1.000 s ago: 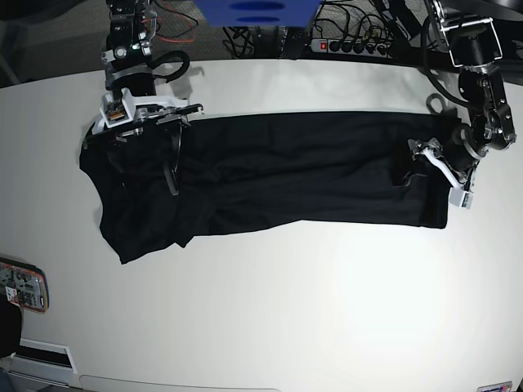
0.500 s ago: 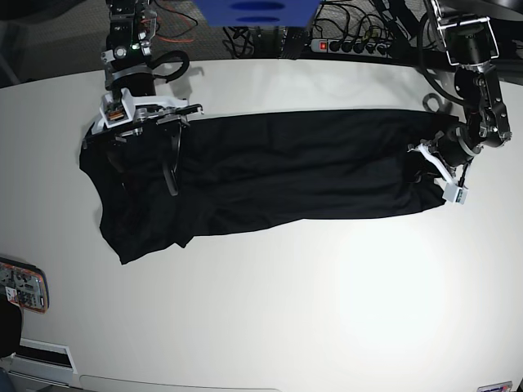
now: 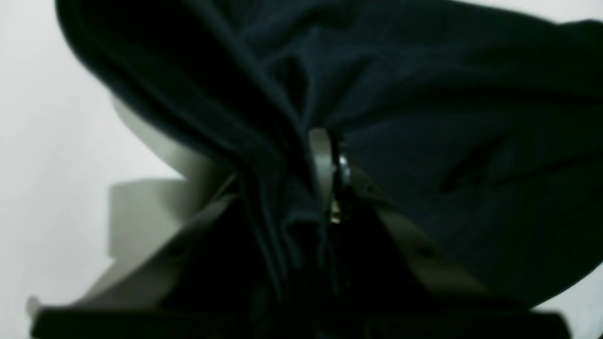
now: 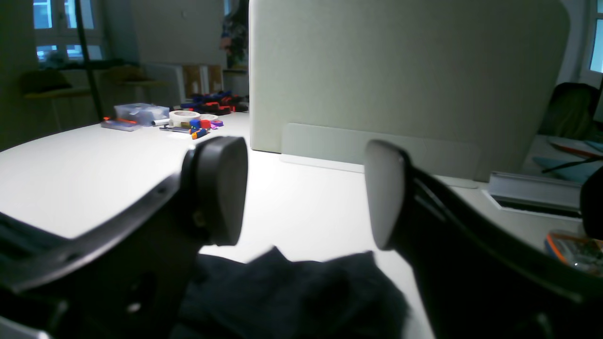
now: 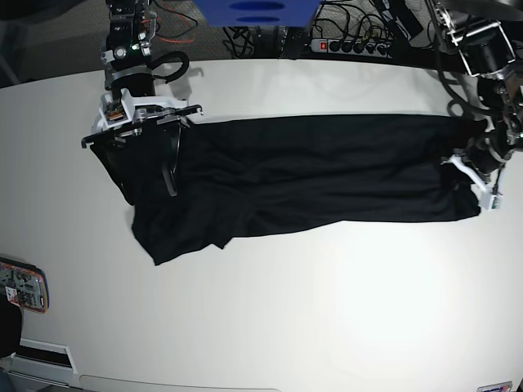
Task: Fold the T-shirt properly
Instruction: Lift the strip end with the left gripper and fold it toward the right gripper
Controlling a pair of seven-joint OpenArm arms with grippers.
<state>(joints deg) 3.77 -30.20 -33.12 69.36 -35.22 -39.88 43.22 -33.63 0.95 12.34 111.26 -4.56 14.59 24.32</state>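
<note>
table (image 5: 327, 310): white, broad | power strip (image 5: 353, 46): beyond table's far edge, dark, red switch, cables tangled beside it | blue object (image 5: 255, 11): beyond table's far edge | orange-rimmed object (image 5: 22, 286): at table's near left edge | tape roll (image 4: 184, 117): on table by small colourful items
</note>
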